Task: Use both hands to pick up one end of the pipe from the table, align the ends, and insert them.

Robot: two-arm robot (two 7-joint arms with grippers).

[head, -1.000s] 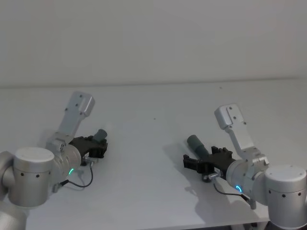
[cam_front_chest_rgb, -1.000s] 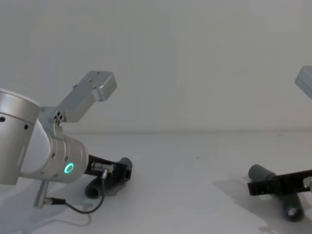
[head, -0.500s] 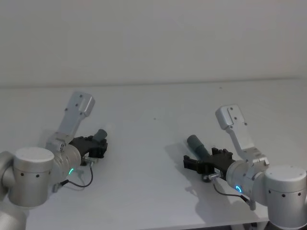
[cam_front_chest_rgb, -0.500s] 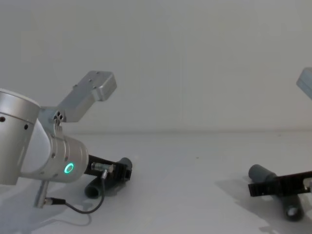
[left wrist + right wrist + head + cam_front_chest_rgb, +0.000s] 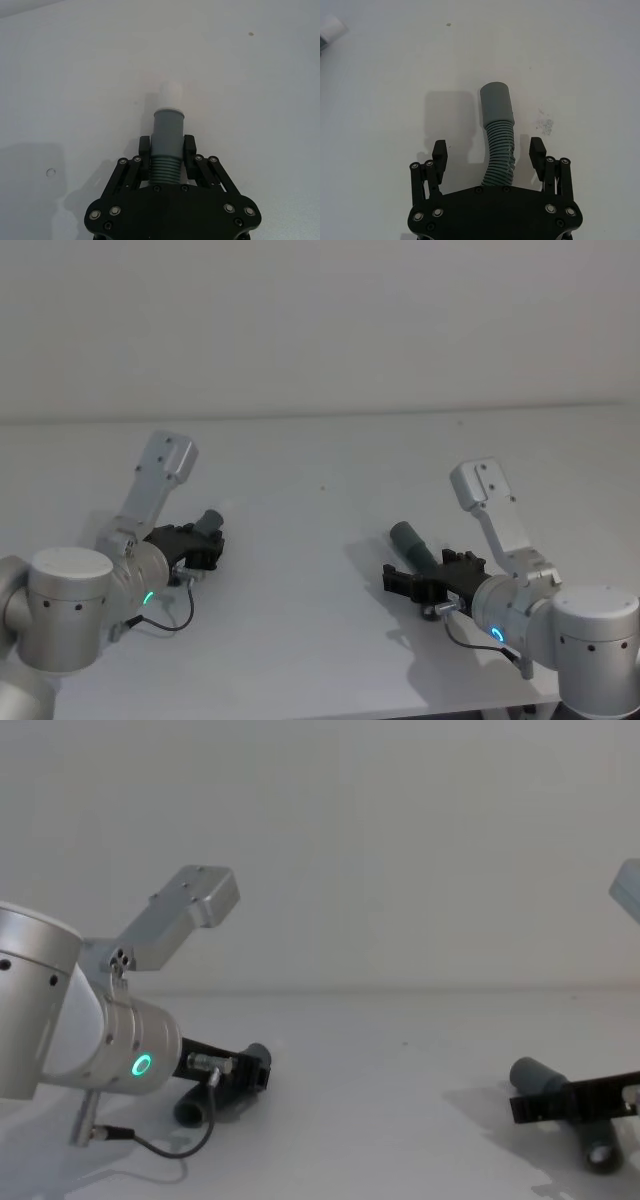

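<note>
The pipe lies in two pieces on the white table (image 5: 300, 630). My left gripper (image 5: 166, 147) is shut on the left piece (image 5: 167, 130) where its ribs meet the smooth cuff, and the white spigot (image 5: 171, 95) sticks out past the fingers. This left gripper (image 5: 200, 545) sits low at the table's left. The right gripper (image 5: 488, 150) is open and straddles the ribbed middle of the other piece (image 5: 499, 145), fingers (image 5: 439, 152) apart from it. Its open grey sleeve (image 5: 496, 102) points away. The right gripper (image 5: 412, 583) is at the table's right.
The table's far edge (image 5: 320, 416) meets a plain wall. A black cable (image 5: 150, 1148) loops from the left wrist onto the table. Bare table lies between the two pieces (image 5: 300, 540).
The right gripper has sunk very slightly around its piece. The left gripper and its piece have not moved.
</note>
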